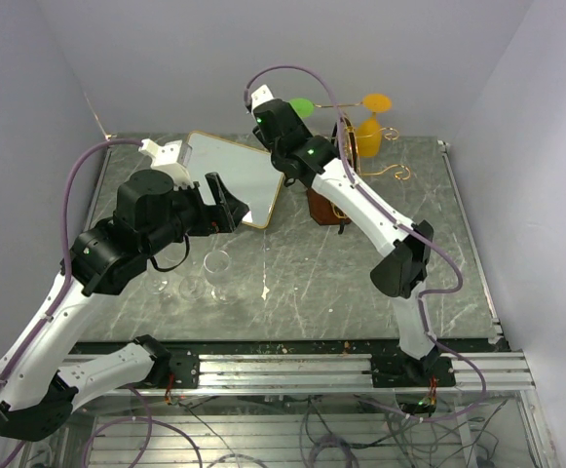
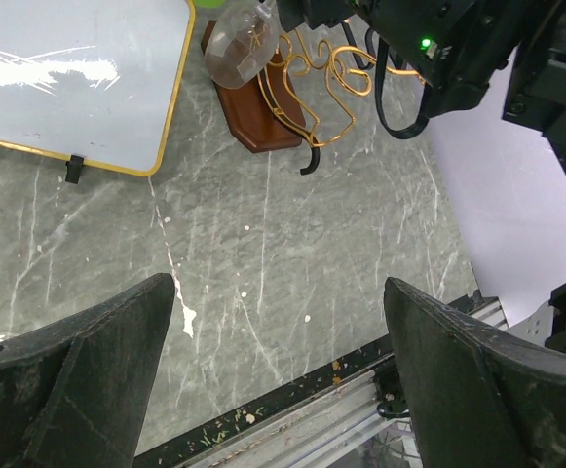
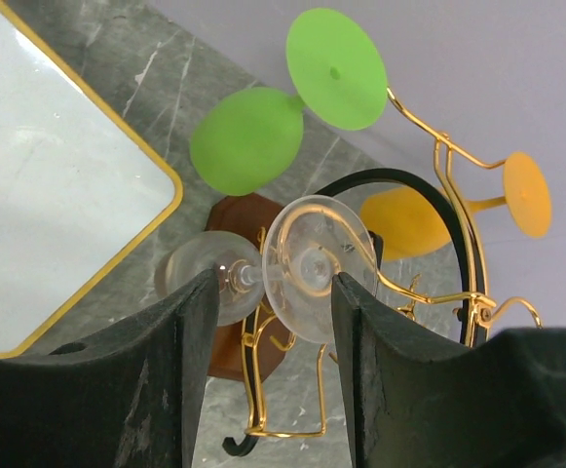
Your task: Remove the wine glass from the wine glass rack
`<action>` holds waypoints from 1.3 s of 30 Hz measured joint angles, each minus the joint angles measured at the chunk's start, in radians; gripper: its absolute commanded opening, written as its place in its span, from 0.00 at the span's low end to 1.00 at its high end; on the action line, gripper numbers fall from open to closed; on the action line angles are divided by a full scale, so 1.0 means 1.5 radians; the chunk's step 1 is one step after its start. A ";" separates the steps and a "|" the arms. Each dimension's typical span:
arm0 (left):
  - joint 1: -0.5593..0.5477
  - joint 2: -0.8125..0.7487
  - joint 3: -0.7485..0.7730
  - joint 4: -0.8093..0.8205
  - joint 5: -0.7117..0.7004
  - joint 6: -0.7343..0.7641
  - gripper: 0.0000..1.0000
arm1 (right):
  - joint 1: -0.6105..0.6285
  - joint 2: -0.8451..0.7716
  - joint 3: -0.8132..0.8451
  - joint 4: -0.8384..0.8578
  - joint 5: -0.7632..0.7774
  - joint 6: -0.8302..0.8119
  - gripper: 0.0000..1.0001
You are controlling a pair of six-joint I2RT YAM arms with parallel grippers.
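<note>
The wine glass rack (image 3: pixel 458 224), gold wire with a black loop on a brown wooden base (image 3: pixel 234 331), holds three upside-down glasses: a clear wine glass (image 3: pixel 312 263), a green one (image 3: pixel 248 136) and an orange one (image 3: pixel 409 219). My right gripper (image 3: pixel 273 278) is open, its fingers on either side of the clear glass's stem and foot; the right fingertip (image 3: pixel 346 292) sits at the foot's edge. In the top view the right gripper (image 1: pixel 297 156) is at the rack (image 1: pixel 346 146). My left gripper (image 2: pixel 278 288) is open and empty, hovering over the table; the top view shows it (image 1: pixel 219 200) left of the rack.
A gold-framed mirror panel (image 1: pixel 234 175) lies flat left of the rack. Another clear wine glass (image 1: pixel 217 271) stands upright on the marble table (image 1: pixel 312 283) below my left gripper. The table's front rail (image 2: pixel 292 409) shows at the bottom of the left wrist view. Walls enclose the back and sides.
</note>
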 measured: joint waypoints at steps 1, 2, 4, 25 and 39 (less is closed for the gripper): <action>0.000 0.000 0.000 0.000 0.000 0.000 0.99 | 0.000 0.003 0.000 0.005 0.005 -0.003 0.49; 0.000 0.000 0.000 0.000 0.000 0.000 0.98 | 0.000 0.005 0.000 0.009 0.009 -0.004 0.49; 0.000 0.000 0.000 0.000 0.000 0.000 0.98 | -0.001 0.013 0.000 0.014 0.018 -0.007 0.49; 0.000 0.000 0.000 0.000 0.001 0.000 0.99 | -0.017 0.053 0.008 0.024 0.055 -0.016 0.29; 0.000 0.001 0.000 0.000 0.005 0.000 0.98 | -0.018 0.052 0.015 0.035 0.057 -0.035 0.12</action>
